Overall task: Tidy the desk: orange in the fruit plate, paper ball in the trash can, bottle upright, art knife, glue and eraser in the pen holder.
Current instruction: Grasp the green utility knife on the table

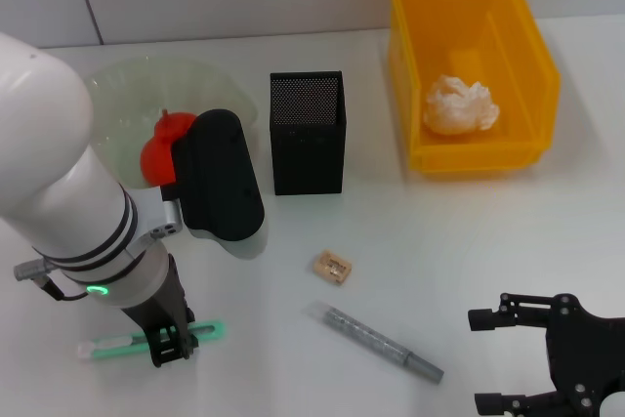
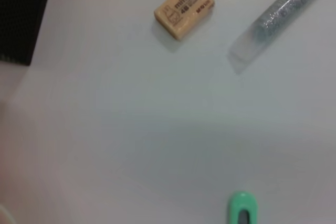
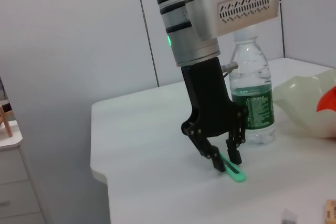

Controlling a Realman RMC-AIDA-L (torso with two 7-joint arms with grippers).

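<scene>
Head view: the left hand (image 1: 174,349) is down at the green art knife (image 1: 146,341) on the desk (image 1: 410,241), near and left of the eraser (image 1: 332,267). The orange (image 1: 159,148) lies in the fruit plate (image 1: 127,85), the paper ball (image 1: 459,104) in the trash can (image 1: 469,17). The right hand (image 1: 498,358), fingers apart, hovers right of the eraser.

Left wrist view: the eraser (image 2: 184,8) lies beside the glue (image 2: 283,9).

Right wrist view: the left hand's (image 3: 224,160) fingers straddle the knife (image 3: 233,170), slightly apart; the bottle (image 3: 252,98) stands upright behind.
</scene>
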